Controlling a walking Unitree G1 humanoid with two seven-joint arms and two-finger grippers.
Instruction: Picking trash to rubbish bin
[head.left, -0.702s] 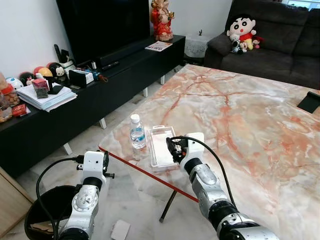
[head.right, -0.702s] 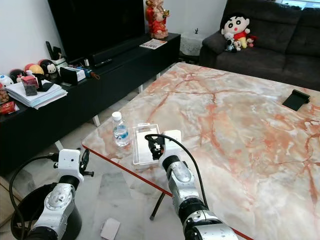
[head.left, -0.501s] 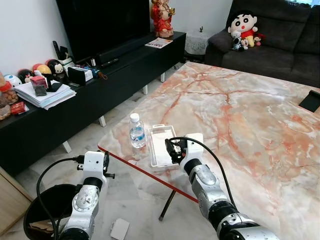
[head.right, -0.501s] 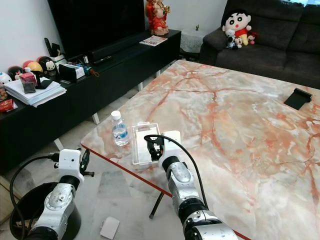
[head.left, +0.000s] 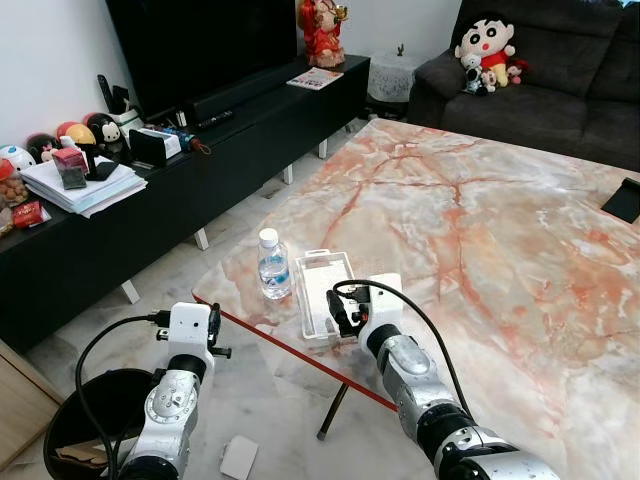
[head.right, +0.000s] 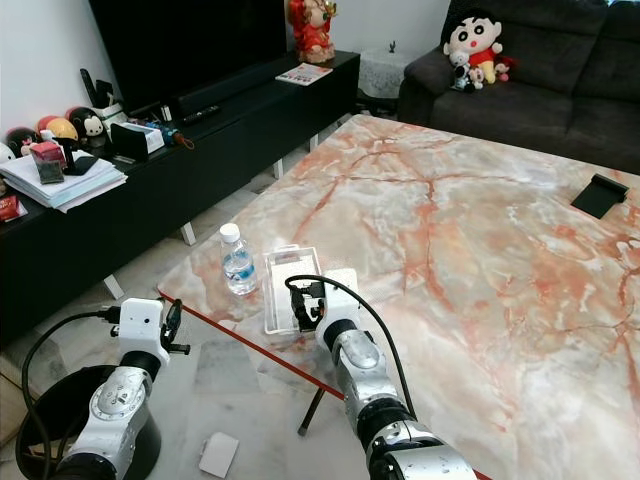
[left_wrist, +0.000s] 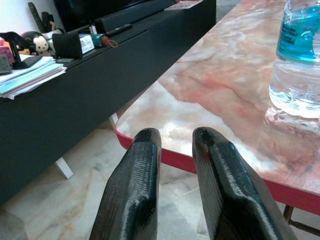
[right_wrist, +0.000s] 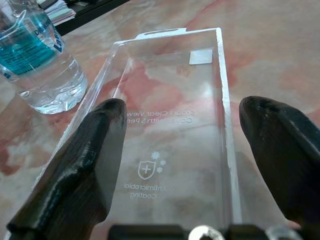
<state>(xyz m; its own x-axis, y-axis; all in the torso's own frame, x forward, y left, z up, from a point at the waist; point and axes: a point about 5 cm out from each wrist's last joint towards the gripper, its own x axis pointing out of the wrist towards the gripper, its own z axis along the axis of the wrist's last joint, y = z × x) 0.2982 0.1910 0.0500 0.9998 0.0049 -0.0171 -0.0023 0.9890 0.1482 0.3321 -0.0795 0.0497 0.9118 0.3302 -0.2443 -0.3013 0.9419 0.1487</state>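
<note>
Marble covers the table, pink and orange veined, with a red edge. Near its corner lies a clear plastic package, flat on the top, and a small water bottle with a blue label stands upright just beside it. The right gripper is over the near end of the package; its fingers are wide apart, one over the package and the other beyond its right long side, and they do not close on it. Printed text shows through the clear plastic.

The left gripper is held low, off the table, in front of the red edge; its fingers are close together with a narrow gap and hold nothing. Under the left arm a black rubbish bin stands on the tiled floor, and a white scrap lies on the floor near it. A black TV bench runs along the wall, and a dark sofa is behind the table.
</note>
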